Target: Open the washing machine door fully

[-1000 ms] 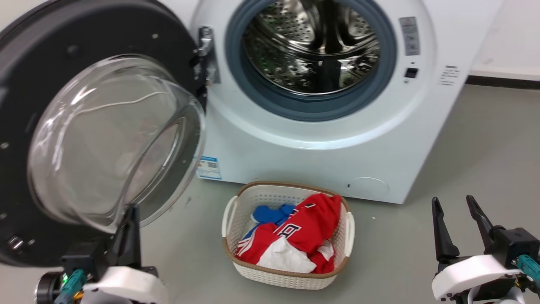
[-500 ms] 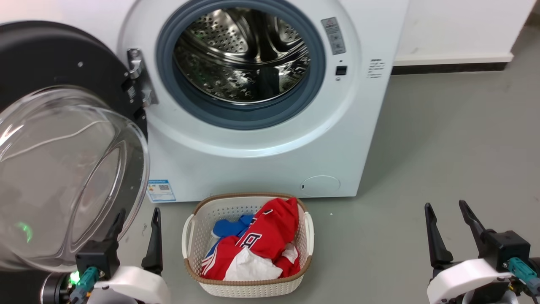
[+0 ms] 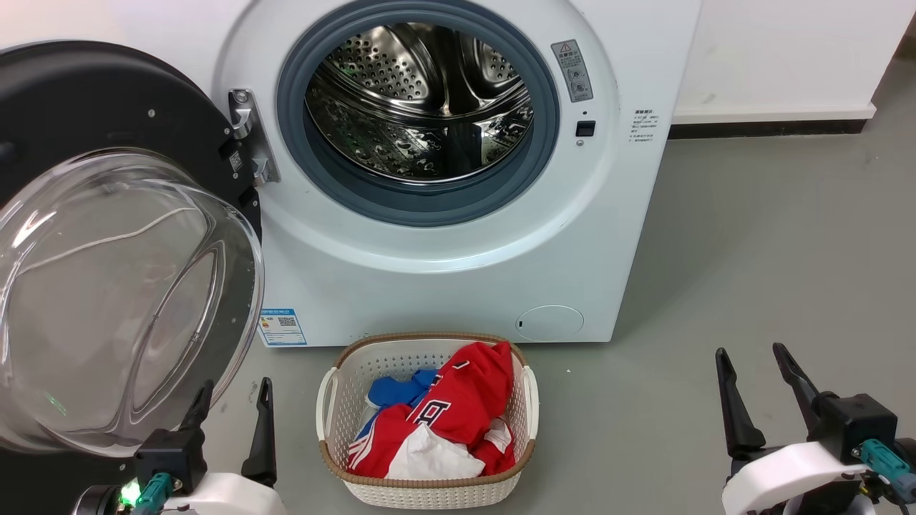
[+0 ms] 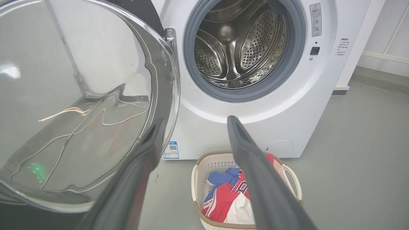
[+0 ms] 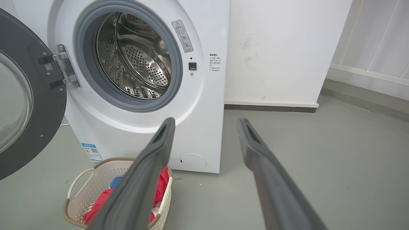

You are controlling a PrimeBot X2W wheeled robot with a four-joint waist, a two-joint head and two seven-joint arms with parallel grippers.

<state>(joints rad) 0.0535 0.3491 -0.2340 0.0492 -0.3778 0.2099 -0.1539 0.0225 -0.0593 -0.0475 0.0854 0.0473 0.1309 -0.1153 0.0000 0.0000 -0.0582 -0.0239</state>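
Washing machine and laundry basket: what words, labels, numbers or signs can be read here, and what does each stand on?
grey sticker, washing machine front, right of the drum: a warning triangle; text too small to read.
black print beside it: too small.
blue label, lower left front: a QR code; print too small.
red garment in the laundry basket: a white "8" or "B", unclear.

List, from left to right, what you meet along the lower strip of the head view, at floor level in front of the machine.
left gripper → laundry basket → right gripper
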